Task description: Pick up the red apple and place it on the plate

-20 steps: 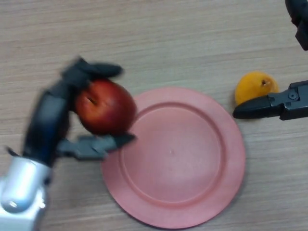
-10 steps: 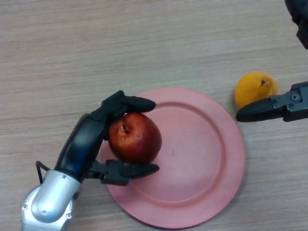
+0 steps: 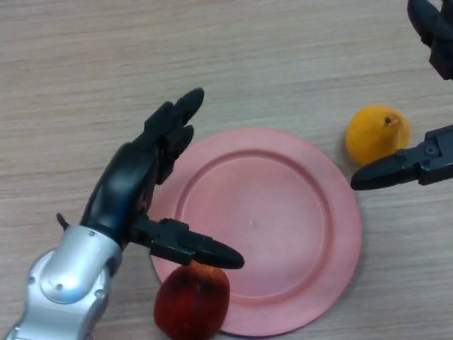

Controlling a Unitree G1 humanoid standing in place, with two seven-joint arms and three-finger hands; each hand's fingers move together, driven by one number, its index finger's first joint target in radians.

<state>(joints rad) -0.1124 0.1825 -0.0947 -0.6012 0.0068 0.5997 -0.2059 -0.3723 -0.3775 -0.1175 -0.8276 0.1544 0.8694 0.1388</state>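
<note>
My left hand (image 3: 134,188) is spread wide, holding nothing. Apple (image 3: 192,301) sits bottom centre on plate (image 3: 297,234) rim, so it could roll off. Right hand (image 3: 417,159), right edge: can't tell.

Apple (image 3: 192,303) at plate (image 3: 283,212) near-left rim; orange fruit (image 3: 376,132) right.
</note>
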